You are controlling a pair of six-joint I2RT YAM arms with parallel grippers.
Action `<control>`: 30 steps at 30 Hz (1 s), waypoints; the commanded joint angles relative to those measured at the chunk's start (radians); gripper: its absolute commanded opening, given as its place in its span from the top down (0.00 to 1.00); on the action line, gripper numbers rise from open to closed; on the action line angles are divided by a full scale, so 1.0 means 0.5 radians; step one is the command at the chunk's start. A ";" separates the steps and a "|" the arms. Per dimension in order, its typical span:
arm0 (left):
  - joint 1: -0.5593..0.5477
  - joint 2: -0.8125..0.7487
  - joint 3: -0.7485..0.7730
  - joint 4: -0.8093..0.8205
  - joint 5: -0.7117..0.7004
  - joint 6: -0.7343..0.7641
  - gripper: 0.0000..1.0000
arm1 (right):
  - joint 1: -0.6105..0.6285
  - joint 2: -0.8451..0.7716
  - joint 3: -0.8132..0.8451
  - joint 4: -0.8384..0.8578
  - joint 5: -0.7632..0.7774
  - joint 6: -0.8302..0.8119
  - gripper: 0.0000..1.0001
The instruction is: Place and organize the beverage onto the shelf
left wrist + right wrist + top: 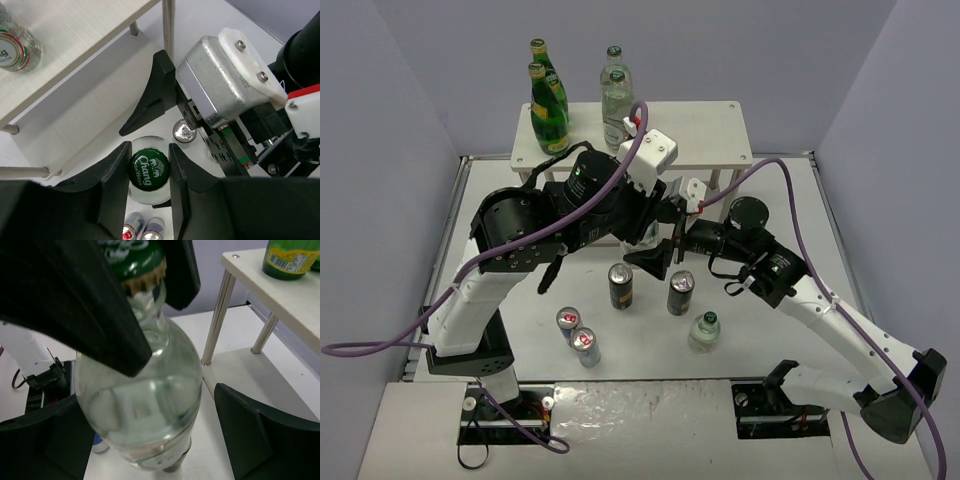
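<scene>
Tabletop (pixel 640 355) is spread with the drinks not yet put away, and at its far edge the shelf (pixel 705 125) is stood, its top board already loaded with two dark-green bottles (pixel 549 112) at the left and two clear bottles (pixel 617 100) beside them. Just in front of the shelf, near a front leg, the held bottle (pixel 137 360) is kept up off the table. The right gripper (pixel 146 400) is set round its fat body with the jaws wide apart, a gap being visible on one side, so nothing is gripped by it yet. Two black cans (pixel 621 287), two silver cans (pixel 586 346) and one more capped bottle (pixel 705 331) are left on the table. The green cap (pixel 149 168) is pinched by the left gripper (pixel 149 172), whose jaws are closed tight on it. A handover is judged to be in hand. It is best done if the body is clamped squarely at its widest part before the cap is let go, since smooth round glass is easily slipped or swung.
</scene>
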 commanded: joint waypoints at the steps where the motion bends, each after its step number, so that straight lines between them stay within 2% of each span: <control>1: -0.006 -0.086 0.055 0.237 0.086 0.028 0.98 | 0.002 -0.006 0.001 0.392 -0.089 0.090 0.14; 3: -0.006 -0.099 0.028 0.253 0.099 0.031 0.98 | 0.002 0.009 0.007 0.414 -0.092 0.090 0.22; 4: -0.006 -0.108 0.022 0.259 0.099 0.034 0.98 | -0.001 0.015 0.010 0.414 -0.098 0.093 0.35; 6: -0.003 -0.111 0.015 0.256 0.096 0.037 0.98 | 0.002 0.021 0.022 0.420 -0.144 0.084 0.51; 8: 0.009 -0.120 -0.006 0.259 0.083 0.037 0.98 | 0.002 0.021 0.025 0.441 -0.172 0.080 0.94; 9: 0.012 -0.126 -0.012 0.265 0.071 0.034 0.98 | -0.001 0.018 0.028 0.453 -0.144 0.087 1.00; 11: 0.024 -0.136 -0.009 0.283 0.028 0.037 0.84 | -0.001 -0.015 0.004 0.563 -0.095 0.150 1.00; 12: 0.027 -0.136 0.003 0.287 0.007 0.040 0.74 | -0.001 -0.034 -0.011 0.597 -0.001 0.175 1.00; 13: 0.027 -0.139 0.040 0.287 -0.066 0.046 0.44 | 0.002 -0.049 -0.011 0.622 0.061 0.197 1.00; 15: 0.030 -0.154 0.071 0.293 -0.177 0.089 0.13 | 0.002 -0.098 0.013 0.622 0.251 0.234 1.00; 16: 0.030 -0.169 0.083 0.299 -0.250 0.105 0.06 | 0.002 -0.114 0.062 0.592 0.552 0.243 1.00; 19: 0.027 -0.270 0.071 0.332 -0.637 0.144 0.06 | -0.026 -0.166 0.139 0.463 1.136 0.326 1.00; 20: 0.024 -0.304 0.013 0.348 -0.786 0.160 0.06 | -0.077 -0.172 0.163 0.423 1.160 0.314 1.00; 25: 0.024 -0.589 -0.346 0.468 -1.027 0.185 0.06 | -0.204 -0.025 0.497 0.073 1.190 0.213 1.00; 30: 0.024 -0.853 -0.851 0.459 -1.055 0.102 0.06 | -0.314 0.183 0.960 -0.117 1.264 0.114 1.00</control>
